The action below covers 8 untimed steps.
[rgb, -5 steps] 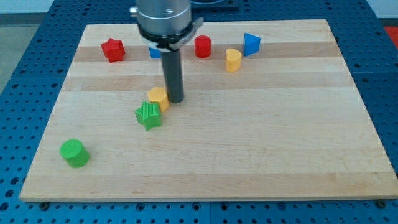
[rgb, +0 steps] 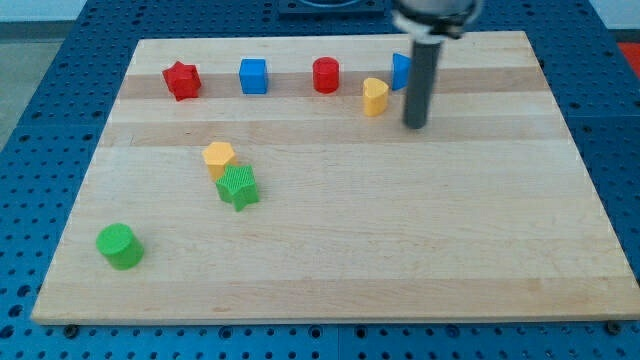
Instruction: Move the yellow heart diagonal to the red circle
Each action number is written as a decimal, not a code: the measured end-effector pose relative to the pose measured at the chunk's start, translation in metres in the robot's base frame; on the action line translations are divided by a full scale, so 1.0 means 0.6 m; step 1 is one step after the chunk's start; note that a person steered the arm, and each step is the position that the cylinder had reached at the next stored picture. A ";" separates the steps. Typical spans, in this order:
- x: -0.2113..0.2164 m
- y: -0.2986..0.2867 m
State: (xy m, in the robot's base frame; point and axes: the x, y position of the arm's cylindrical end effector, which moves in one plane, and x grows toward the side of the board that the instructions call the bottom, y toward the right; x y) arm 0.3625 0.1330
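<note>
The yellow heart lies near the view's top, just right of and below the red circle. My tip rests on the board to the right of the yellow heart and a little below it, with a small gap between them. The rod stands in front of a blue block and hides part of it.
A red star and a blue cube lie in the top row left of the red circle. A yellow hexagon touches a green star at centre left. A green cylinder lies at the bottom left.
My tip has moved from beside the yellow hexagon up and to the right, to beside the yellow heart. The yellow hexagon now lies a little further to the left.
</note>
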 end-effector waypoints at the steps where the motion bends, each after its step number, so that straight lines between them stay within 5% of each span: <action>1: -0.054 0.033; 8: -0.048 -0.124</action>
State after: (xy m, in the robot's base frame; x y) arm 0.3336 0.0586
